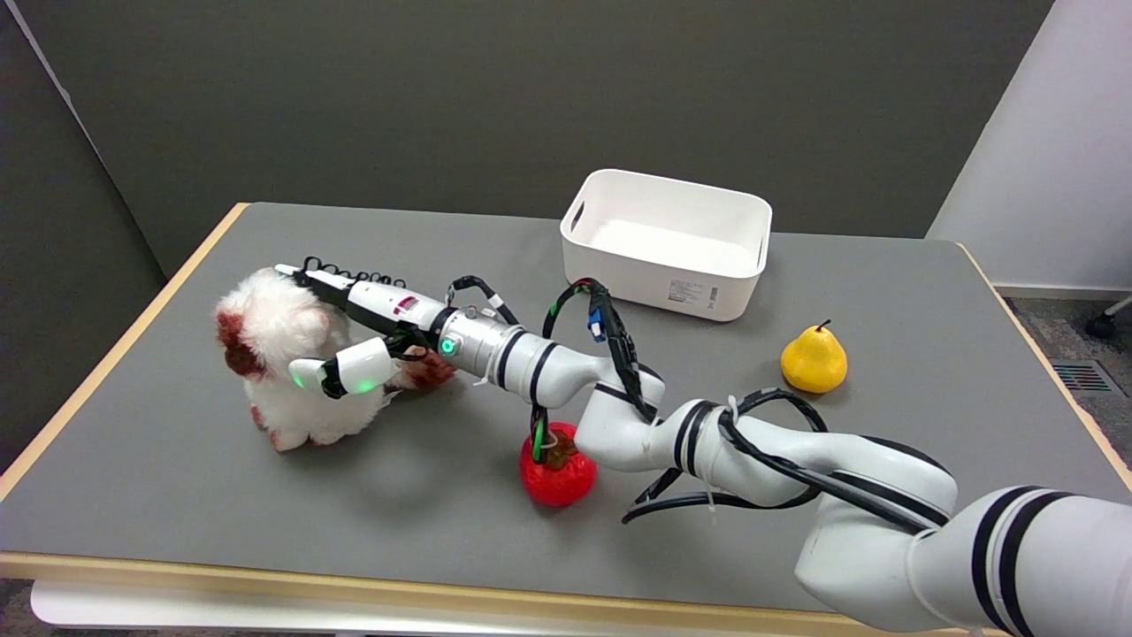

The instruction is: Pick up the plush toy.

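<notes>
My right hand (354, 341) is wrapping around the plush toy (287, 358) from its right side, fingers over its back and thumb across its front, still open around it on the desk (265, 531).

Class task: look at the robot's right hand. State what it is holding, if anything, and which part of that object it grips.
The right hand holds nothing yet; it is open around the fluffy white-and-brown plush toy's upper body, fingers behind, thumb in front.
</notes>
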